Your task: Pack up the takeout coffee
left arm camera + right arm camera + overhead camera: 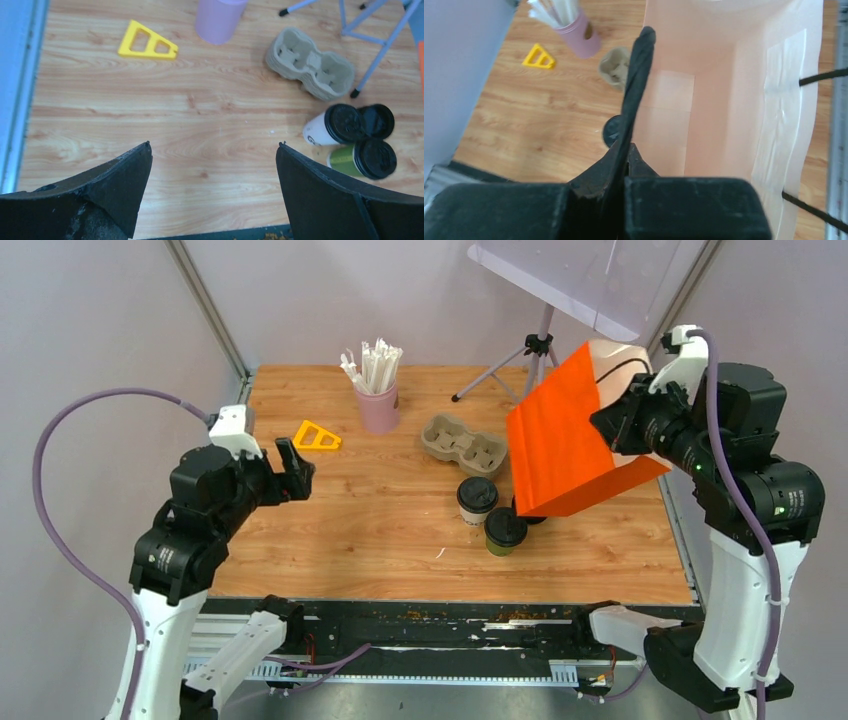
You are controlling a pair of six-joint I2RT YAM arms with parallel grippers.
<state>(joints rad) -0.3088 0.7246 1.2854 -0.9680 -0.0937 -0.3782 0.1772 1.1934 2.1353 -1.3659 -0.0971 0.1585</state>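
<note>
Presently: right gripper [643, 47], arm raised at the right edge, pressed together on the top wall of an orange paper bag [560, 440], which hangs tilted with its pale inside showing. Left gripper [290, 468], spread and empty, hovers over the left of the wooden surface [350, 530]. Whitish cup [476, 500] and olive-green cup [505, 530], black-lidded and upright, stand side by side near centre, just left of the bag's lower corner. Print on the whitish cup is illegible.
</note>
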